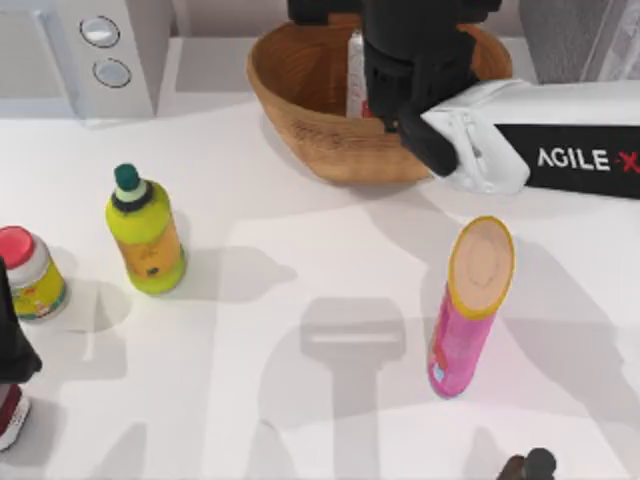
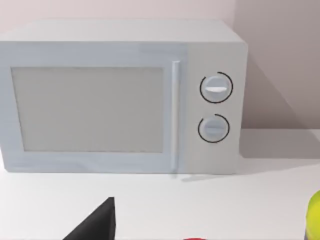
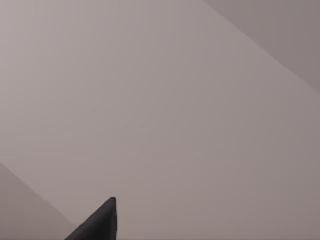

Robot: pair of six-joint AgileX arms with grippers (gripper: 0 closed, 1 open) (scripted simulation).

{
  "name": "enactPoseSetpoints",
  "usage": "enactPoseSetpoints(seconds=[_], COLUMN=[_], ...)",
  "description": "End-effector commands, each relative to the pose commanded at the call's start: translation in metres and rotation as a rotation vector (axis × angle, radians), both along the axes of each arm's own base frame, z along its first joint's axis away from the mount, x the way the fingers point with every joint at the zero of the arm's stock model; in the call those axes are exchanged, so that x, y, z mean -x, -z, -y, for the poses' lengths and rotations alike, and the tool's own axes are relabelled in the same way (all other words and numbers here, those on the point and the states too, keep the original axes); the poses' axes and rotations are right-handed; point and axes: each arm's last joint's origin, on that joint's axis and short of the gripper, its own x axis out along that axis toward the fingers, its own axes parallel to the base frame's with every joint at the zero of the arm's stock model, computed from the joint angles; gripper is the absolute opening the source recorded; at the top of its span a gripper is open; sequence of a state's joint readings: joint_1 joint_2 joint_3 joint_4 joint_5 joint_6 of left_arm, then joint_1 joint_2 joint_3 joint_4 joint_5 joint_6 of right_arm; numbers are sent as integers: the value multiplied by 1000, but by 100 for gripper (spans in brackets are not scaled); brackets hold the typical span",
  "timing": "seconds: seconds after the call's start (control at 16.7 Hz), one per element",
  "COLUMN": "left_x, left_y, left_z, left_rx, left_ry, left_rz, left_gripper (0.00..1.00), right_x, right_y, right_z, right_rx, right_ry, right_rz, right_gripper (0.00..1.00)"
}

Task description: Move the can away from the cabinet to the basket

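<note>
- Surface (image 1: 300,420): white, carries everything listed below; several shadows fall across it.
- Microwave (image 1: 90,50): white, at the far left corner in the top view. My left wrist view faces its door, handle and two round dials (image 2: 216,88) head on.
- My right arm (image 1: 560,150): white link with black AGILE X panel comes in from the right edge; its black wrist section hangs over the basket.
- Basket (image 1: 300,110): brown wicker bowl at far centre of the surface, ribbed wall toward the camera.
- Right gripper (image 1: 385,75): above the basket interior, right at the can. I cannot tell whether the jaws are spread or pinching; the arm body covers them. Right wrist view gives plain grey wall and one dark finger tip (image 3: 100,220).
- Pink tube (image 1: 468,310): tall, yellow rim, upright, right of centre, well apart from the basket.
- Yellow-green bottle (image 1: 146,235): dark green cap, upright, left of centre.
- Yellow jar (image 1: 30,272): red lid, at the left edge, just beside the bottle.
- Left gripper (image 1: 12,350): parked at the near left edge, close to the jar; jaw state not readable.
- Can (image 1: 356,75): a sliver of silver with red-and-white label, inside the basket, against the gripper's left side. Resting or lifted: cannot tell.
</note>
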State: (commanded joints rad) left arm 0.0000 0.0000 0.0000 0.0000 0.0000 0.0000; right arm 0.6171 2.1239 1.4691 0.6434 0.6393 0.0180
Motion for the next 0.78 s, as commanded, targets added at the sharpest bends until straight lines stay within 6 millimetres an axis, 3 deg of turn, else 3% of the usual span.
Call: enactPoseSetpoints(seconds=[0.48, 0.6, 0.78], left_x=[0, 0, 0], left_y=[0, 0, 0], left_z=[0, 0, 0], left_rx=[0, 0, 0], left_ry=[0, 0, 0], left_rz=[0, 0, 0], left_gripper=[100, 100, 100], right_x=[3, 9, 31], right_y=[-6, -19, -49], right_z=[7, 24, 66], right_rx=[2, 7, 11], right_ry=[-1, 0, 2], right_rz=[-2, -6, -8], right_gripper=[100, 100, 100])
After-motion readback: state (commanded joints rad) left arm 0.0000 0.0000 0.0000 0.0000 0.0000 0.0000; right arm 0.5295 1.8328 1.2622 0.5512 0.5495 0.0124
